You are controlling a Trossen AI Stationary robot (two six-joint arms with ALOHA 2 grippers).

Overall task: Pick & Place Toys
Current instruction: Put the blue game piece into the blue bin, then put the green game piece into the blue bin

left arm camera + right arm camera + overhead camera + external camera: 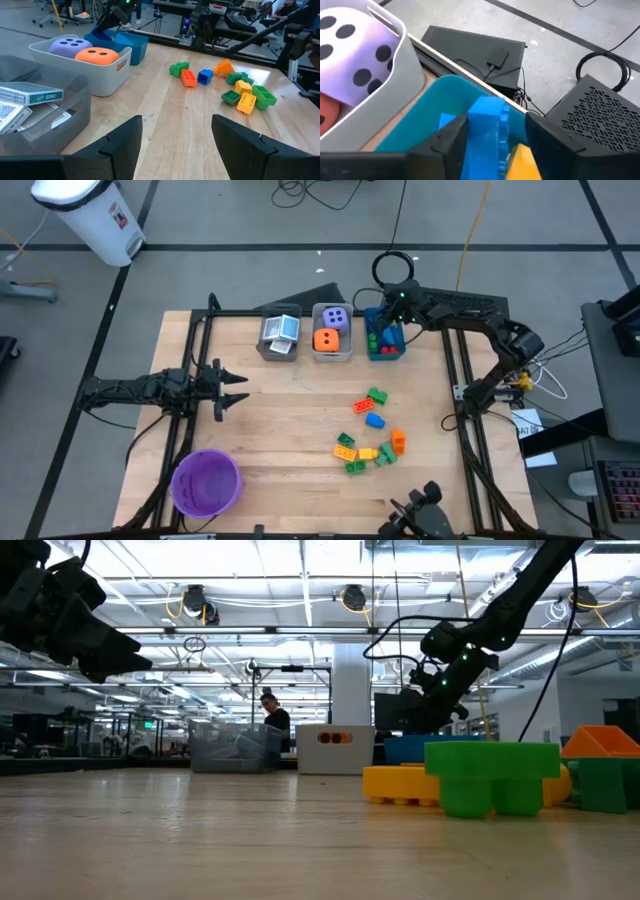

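Landmark: blue bin (pixel 385 340), far edge of the surface (pixel 290 430).

Right tool (pixel 495 137) hangs directly over the blue bin, fingers part open with a blue brick (pixel 487 130) standing between them. From the wrist view the fingers look close against its sides, but I cannot tell whether they grip it or have let go.

Loose bricks (pixel 368 438) lie scattered on the surface in front of the blue bin, well apart from it. Purple die (pixel 337 318) and orange die (pixel 326 338) sit in the white bin (pixel 331 355) just beside the blue bin; cards (pixel 281 330) in the grey bin (pixel 277 350) beyond that.

Handling (judgement): bricks light, rigid, smooth plastic; take across the flat sides, not the studs.

Left tool (pixel 175 135) wide open, holding nothing, waiting well away from the blue bin.
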